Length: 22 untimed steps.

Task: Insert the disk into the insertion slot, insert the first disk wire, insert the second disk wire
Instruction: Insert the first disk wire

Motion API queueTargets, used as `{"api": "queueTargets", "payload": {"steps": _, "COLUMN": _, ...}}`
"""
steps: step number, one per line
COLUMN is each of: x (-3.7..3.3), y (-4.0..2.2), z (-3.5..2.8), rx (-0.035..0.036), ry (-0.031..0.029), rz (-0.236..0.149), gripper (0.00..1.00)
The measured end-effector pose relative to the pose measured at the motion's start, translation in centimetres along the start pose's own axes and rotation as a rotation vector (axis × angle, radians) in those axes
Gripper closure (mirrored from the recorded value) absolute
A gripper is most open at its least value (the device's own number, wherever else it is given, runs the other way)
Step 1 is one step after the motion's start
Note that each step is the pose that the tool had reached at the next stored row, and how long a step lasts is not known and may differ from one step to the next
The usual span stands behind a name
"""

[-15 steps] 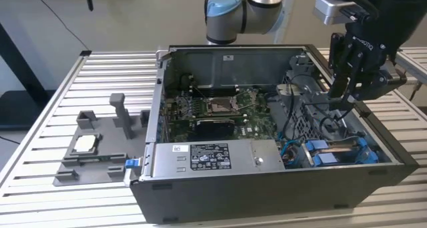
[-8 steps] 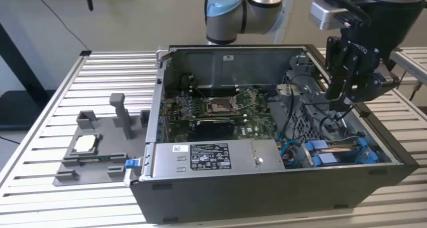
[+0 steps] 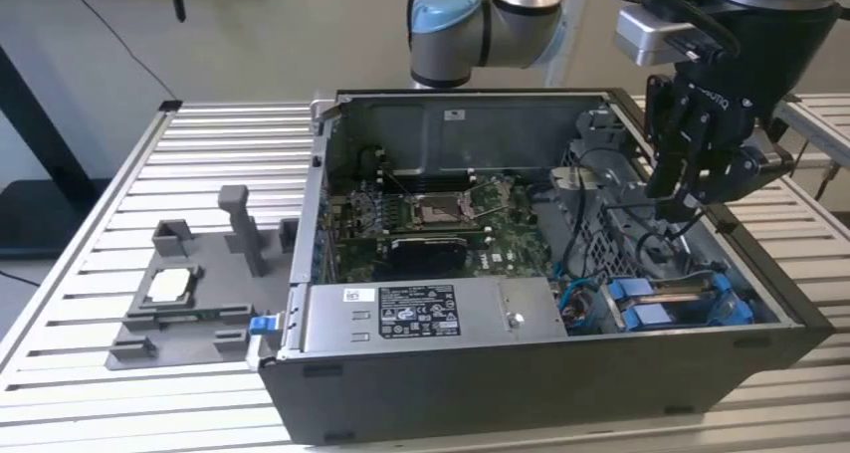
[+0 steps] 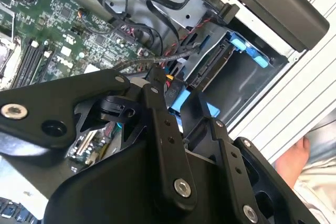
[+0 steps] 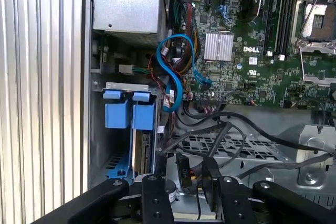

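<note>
Ribbed aluminium slats form the table [image 3: 94, 204], and on it lies an open dark grey computer case [image 3: 531, 393]. The arm [image 3: 459, 25] leans in over the case from the far side of the exterior view. Inside the case sit a green motherboard [image 3: 425, 219] and, along the near wall, a grey labelled power-supply box [image 3: 412, 314]. A grey fixture [image 3: 186, 304] rests on the table on the exterior view's left of the case.

The tool [image 3: 675, 196] hangs over the end of the case on the exterior view's right, among loose black wires. It is released: its fingers [image 5: 156, 192] stand apart. A black connector [image 5: 182, 167] shows in the gap between them.

The disk [image 5: 143, 119], in its bright blue carrier, stands in the insertion slot [image 4: 239, 85] in the corner of the case, just beside the tool.
</note>
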<state>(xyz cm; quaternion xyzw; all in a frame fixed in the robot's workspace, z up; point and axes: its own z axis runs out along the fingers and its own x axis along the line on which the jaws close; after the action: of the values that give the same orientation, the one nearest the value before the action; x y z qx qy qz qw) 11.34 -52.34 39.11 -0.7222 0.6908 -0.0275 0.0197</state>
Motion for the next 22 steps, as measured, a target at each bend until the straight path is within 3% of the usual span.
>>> {"api": "queueTargets", "payload": {"steps": 10, "x": 0.00, "y": 0.00, "z": 0.01, "rx": 0.0000, "ry": -0.0002, "rz": -0.001, "gripper": 0.59}}
{"api": "queueTargets", "payload": {"steps": 12, "x": 0.00, "y": 0.00, "z": 0.01, "rx": 0.0000, "ry": -0.0002, "rz": -0.001, "gripper": 0.68}}
{"api": "queueTargets", "payload": {"steps": 14, "x": 0.00, "y": 0.00, "z": 0.01, "rx": 0.0001, "ry": -0.0002, "rz": -0.001, "gripper": 0.68}}
{"api": "queueTargets", "payload": {"steps": 15, "x": 0.00, "y": 0.00, "z": 0.01, "rx": 0.0000, "ry": -0.0002, "rz": -0.001, "gripper": 0.75}}
{"api": "queueTargets", "payload": {"steps": 22, "x": 0.00, "y": 0.00, "z": 0.02, "rx": 0.0001, "ry": -0.0004, "rz": -0.004, "gripper": 0.81}}
